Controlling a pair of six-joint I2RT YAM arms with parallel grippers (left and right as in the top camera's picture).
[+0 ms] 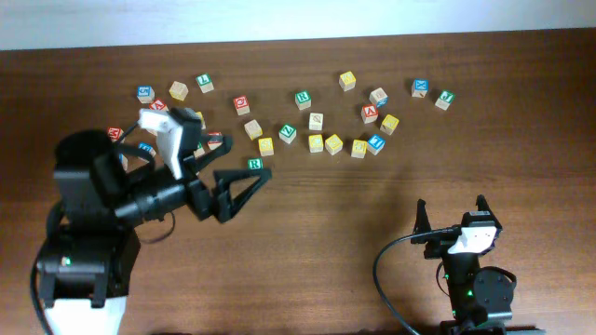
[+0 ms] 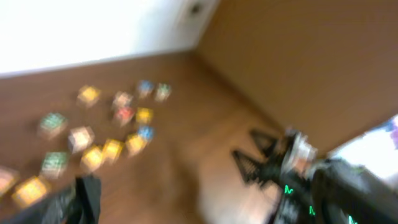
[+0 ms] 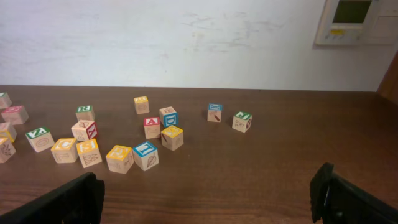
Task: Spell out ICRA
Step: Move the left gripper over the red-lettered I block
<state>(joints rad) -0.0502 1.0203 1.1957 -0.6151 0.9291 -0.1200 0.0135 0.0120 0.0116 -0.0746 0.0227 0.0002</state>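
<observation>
Your left gripper (image 1: 248, 159) hangs over the left half of the table (image 1: 317, 242), jaws spread wide, gripping nothing; a green R block (image 1: 254, 164) shows right at its fingertips from overhead, but without contact; left wrist view is blurred. Your right gripper (image 1: 452, 216) sits at the near right, released, well apart from the lettered blocks (image 1: 333, 143); these lie scattered along the far side, unordered; red A block (image 1: 370, 113) in the right cluster.

table (image 1: 317, 214): dark brown wood | letter blocks (image 1: 316, 121): scattered loose across the far half | green R block (image 1: 254, 164): apart, nearer than the rest | red A block (image 1: 369, 113): in right cluster | cable (image 1: 378, 265): curves near right
</observation>
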